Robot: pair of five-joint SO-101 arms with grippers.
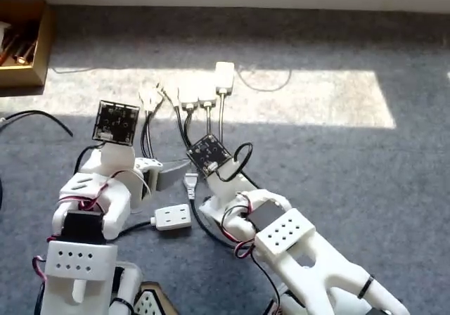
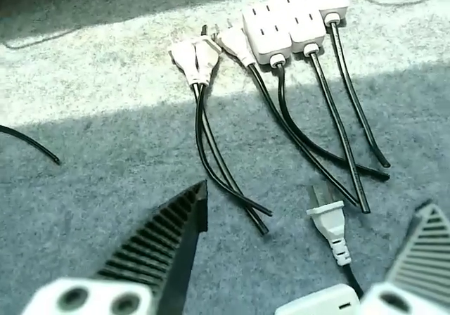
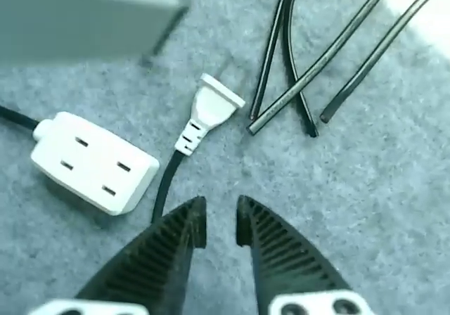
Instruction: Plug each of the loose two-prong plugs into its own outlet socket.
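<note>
plug (image 3: 211,107) — loose on the carpet, just ahead of right gripper (image 3: 221,223), cord end toward it, prongs pointing away | right gripper: narrow slit, empty | left gripper (image 2: 315,201): spread wide, empty | outlet socket (image 3: 95,162) just beside plug — right arm looks better aligned

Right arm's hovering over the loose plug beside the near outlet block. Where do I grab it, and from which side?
Take the plug by its flat white body, just ahead of the ribbed collar, probably straight from above. It lies flat on the carpet, cord trailing toward the right gripper, so its two side edges are free.
</note>
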